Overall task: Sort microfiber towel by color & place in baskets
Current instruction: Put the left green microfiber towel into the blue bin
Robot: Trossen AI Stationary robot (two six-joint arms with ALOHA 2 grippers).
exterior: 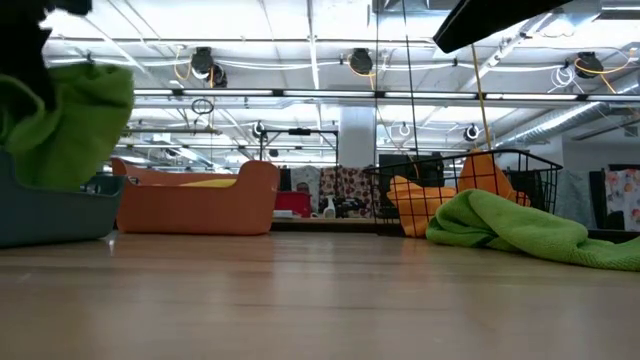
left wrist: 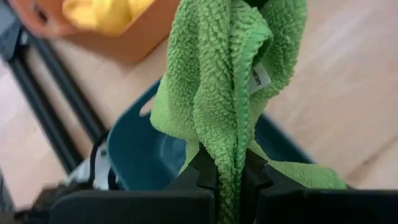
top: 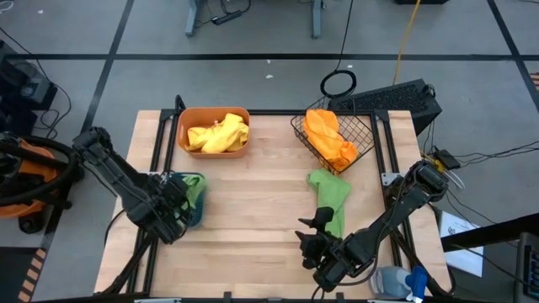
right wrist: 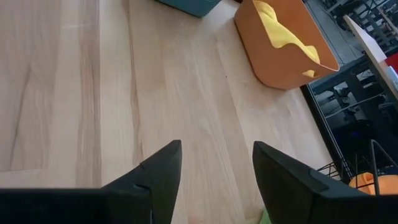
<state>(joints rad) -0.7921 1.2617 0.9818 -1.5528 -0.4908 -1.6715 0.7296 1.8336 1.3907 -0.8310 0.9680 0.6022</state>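
My left gripper (top: 179, 200) is shut on a green microfiber towel (left wrist: 227, 74) that hangs over the teal-blue tub (left wrist: 140, 155) at the table's left side. A second green towel (top: 330, 195) lies flat on the table's right half. My right gripper (top: 313, 237) is open and hovers over bare wood just near of that towel. The orange tub (top: 240, 150) holds a yellow towel (top: 217, 133). The dark wire basket (top: 364, 128) holds an orange towel (top: 330, 137). My left gripper pinches the green towel between its two fingers (left wrist: 205, 171) at a bunched fold (left wrist: 227, 168); several layers sit in the pinch. In the low view the towel (exterior: 70, 115) hangs above the teal tub (exterior: 50, 210), with its lower part at the tub's rim.
A blue-capped spray bottle (top: 396, 282) lies at the table's near right corner beside the right arm. A black frame rail (top: 164, 143) runs along the left edge. Bare wood (top: 253, 210) lies between the two grippers.
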